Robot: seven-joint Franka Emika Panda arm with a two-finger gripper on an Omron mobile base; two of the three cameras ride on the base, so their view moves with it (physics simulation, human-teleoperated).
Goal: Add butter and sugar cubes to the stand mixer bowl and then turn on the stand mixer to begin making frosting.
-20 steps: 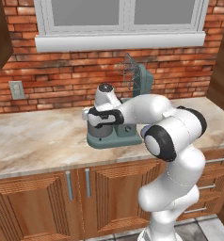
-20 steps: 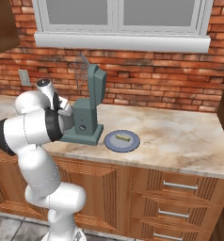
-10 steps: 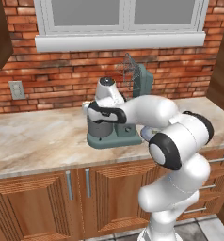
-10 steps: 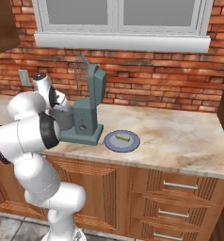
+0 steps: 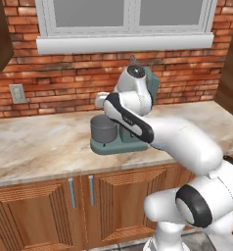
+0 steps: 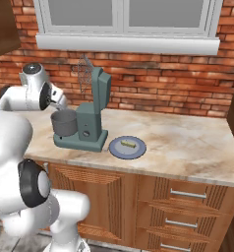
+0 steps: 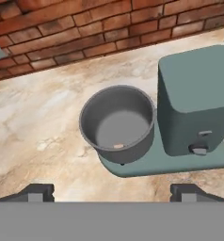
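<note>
Seen from the hand camera: gripper [image 7: 112, 190] spread wide and empty, above a grey bowl [image 7: 117, 123] standing on the base of a teal mixer [image 7: 196, 103] on the marble counter [image 7: 34, 122]. Small pale piece inside bowl. Plate [image 6: 127, 147] just beside mixer.

Access from above: the stand mixer bowl [image 7: 117, 123] stood open-topped on the flat base of the stand mixer [image 7: 195, 101], mouth unobstructed. Head and wire whisk [image 6: 83, 73] were tilted up and back, off the bowl. Obstacles: boxy column just beside the bowl; brick wall [image 5: 64, 73] behind. Bare counter [image 7: 34, 122] lay on the bowl's other sides.
</note>
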